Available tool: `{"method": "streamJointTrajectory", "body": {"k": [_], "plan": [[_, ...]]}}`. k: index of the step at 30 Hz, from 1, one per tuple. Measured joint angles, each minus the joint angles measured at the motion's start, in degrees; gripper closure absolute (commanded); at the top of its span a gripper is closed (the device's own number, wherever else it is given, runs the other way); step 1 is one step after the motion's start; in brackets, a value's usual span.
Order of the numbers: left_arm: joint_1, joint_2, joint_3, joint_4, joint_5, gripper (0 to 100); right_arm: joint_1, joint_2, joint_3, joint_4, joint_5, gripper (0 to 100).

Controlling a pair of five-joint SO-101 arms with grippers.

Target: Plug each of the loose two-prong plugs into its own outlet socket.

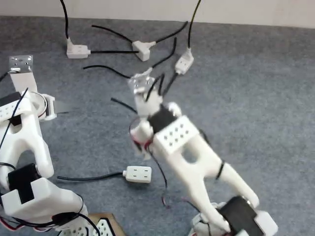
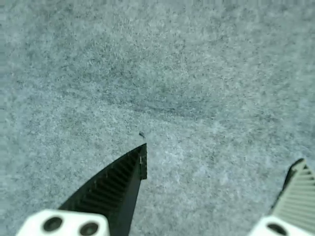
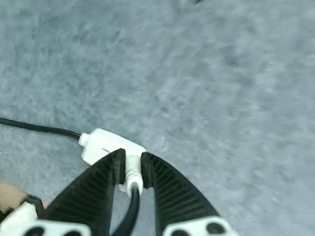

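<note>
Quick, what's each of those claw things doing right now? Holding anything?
Left gripper: open, holding nothing.
Right gripper: fingers closed on a white plug, right by an outlet socket.

Grey speckled felt-covered table [image 1: 275,98]. White plastic outlet socket [image 1: 138,174] with thin black cord [image 1: 88,178]. White two-prong plug [image 3: 132,178], black cable. Right arm's black ribbed fingers [image 3: 96,189]. White plastic arm shells [image 1: 197,162], black motor blocks.
</note>
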Motion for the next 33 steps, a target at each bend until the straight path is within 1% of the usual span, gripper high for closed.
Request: {"method": "streamJointTrajectory", "body": {"k": [2, 4, 8, 11, 15, 18, 21, 25, 27, 28, 31, 33], "plan": [[-0.09, 0.00, 0.00, 0.00, -1.49, 58, -1.41, -3.78, 7.56, -5.71, -0.70, 99.3], [-0.09, 0.00, 0.00, 0.00, -2.02, 58, -1.14, -7.91, 12.92, -9.23, -0.88, 99.3], [-0.09, 0.00, -1.23, 0.00, -2.29, 58, 1.49, -14.33, 19.78, -13.45, -0.88, 99.3], [-0.09, 0.00, -3.25, 2.02, -2.29, 58, 2.90, -16.18, 25.49, -16.35, -0.88, 99.3], [-0.09, 0.00, -4.66, 3.78, -2.29, 58, 2.99, -16.79, 27.87, -17.23, -1.41, 99.3], [1.41, 0.00, -4.66, 4.84, -3.60, 58, 1.76, -16.88, 27.87, -17.14, -1.58, 99.3], [5.63, 0.00, -4.31, 11.69, -8.35, 59, 1.23, -17.05, 26.29, -16.09, -1.58, 99.3], [11.69, -1.49, -4.31, 23.47, -9.76, 70, 2.37, -17.14, 15.82, -8.18, -0.09, 99.3], [13.10, -5.01, -3.34, 26.81, -10.81, 74, 6.07, -17.14, 8.79, -3.43, 1.23, 99.3], [13.98, -7.56, -2.02, 28.75, -12.57, 75, 8.53, -17.14, 5.54, -1.41, 2.55, 99.3], [18.02, -17.41, 3.87, 34.90, -17.85, 73, 15.12, -15.12, 1.58, 1.41, 4.75, 99.3], [21.54, -25.93, 8.62, 37.89, -20.22, 70, 17.41, -10.73, 1.49, 2.02, 5.89, 99.3]]}}
